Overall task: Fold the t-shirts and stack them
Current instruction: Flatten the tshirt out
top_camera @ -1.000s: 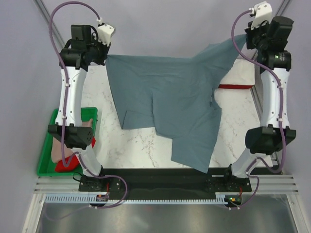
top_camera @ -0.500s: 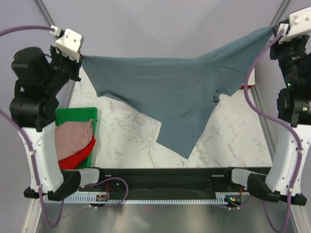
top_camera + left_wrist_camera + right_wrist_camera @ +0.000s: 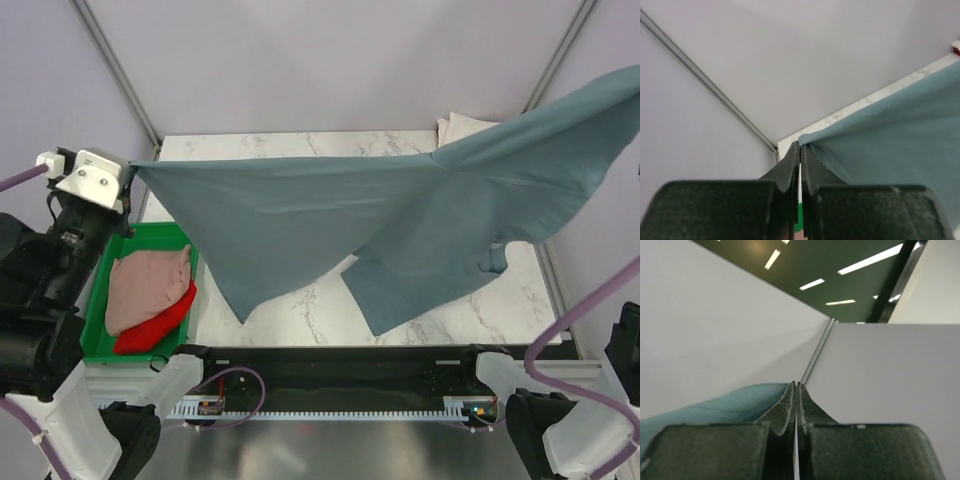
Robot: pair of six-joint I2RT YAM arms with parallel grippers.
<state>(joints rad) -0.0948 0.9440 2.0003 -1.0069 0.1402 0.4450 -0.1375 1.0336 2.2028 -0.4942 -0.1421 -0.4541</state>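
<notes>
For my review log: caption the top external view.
Left gripper holds a corner of the blue-grey t-shirt stretched above the table; pink shirt and red shirt in green tray.

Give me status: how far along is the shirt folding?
Early. Done: a stack of folded shirts, white on red, lies at the far corner. In hand: blue-grey shirt stretched aloft between left pincer and right pincer. Left: pink shirt and red shirt, bunched in the tray.
</notes>
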